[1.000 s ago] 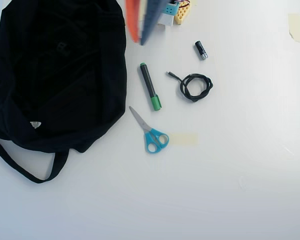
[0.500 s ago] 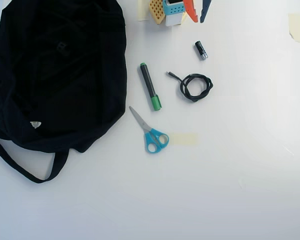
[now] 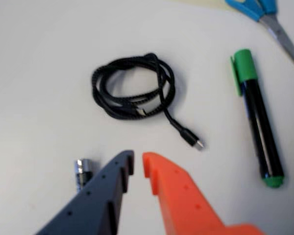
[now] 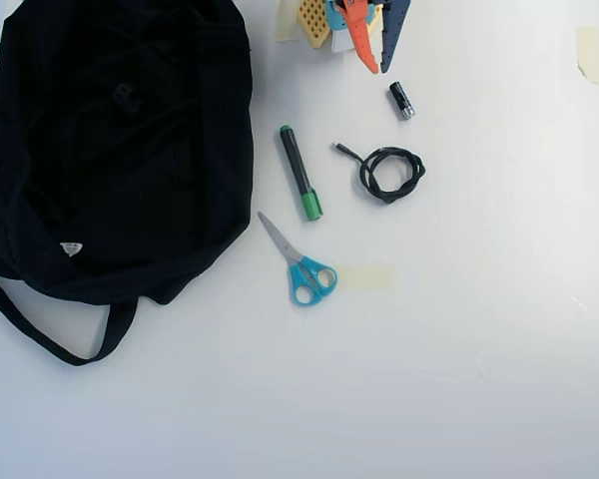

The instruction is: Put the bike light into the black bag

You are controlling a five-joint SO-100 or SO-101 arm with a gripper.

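Observation:
The black bag (image 4: 110, 150) lies floppy at the left of the overhead view, with its strap (image 4: 40, 334) looping below and a small white label (image 4: 71, 248). A small dark blocky shape (image 4: 125, 97) rests on the bag's fabric; it is too dim to tell whether it is the bike light. No red-faced light shows on the table or in the wrist view. My gripper (image 3: 138, 164) has one dark blue and one orange finger. The tips are almost together with nothing between them. It hangs at the top middle of the overhead view (image 4: 377, 68), right of the bag.
A coiled black cable (image 3: 134, 88) (image 4: 389, 172) lies ahead of the gripper. A small black cylinder with a silver tip (image 3: 82, 171) (image 4: 401, 100) lies beside the blue finger. A green marker (image 3: 257, 117) (image 4: 300, 172) and blue scissors (image 4: 301, 267) (image 3: 269, 17) lie between cable and bag.

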